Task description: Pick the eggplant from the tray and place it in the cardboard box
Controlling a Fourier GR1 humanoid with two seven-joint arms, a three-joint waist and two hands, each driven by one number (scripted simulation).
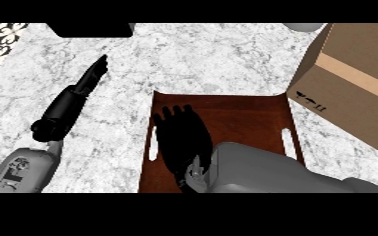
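Grey forearms (pixel 258 172) (the left lettered) carry slim black robot hands (pixel 74 97) (pixel 181 135).

Counter top (pixel 221 55) reads as marble, white with grey veining, smooth all over. The tray (pixel 251 111) sitting on it looks like stained wood, a deep reddish brown with a soft satin finish, though I can't really make out any grain. The cardboard box (pixel 347 95) on the right is plain brown card, matt, with a paler strip of tape (pixel 343 70) running across its face. The left hand (pixel 92 77) and the right hand (pixel 181 135) are both flat matt black, kinda rubbery or plastic looking. The left forearm (pixel 26 172) and the right forearm (pixel 258 170) are light grey, smooth, like a hard moulded plastic shell with a slight sheen.
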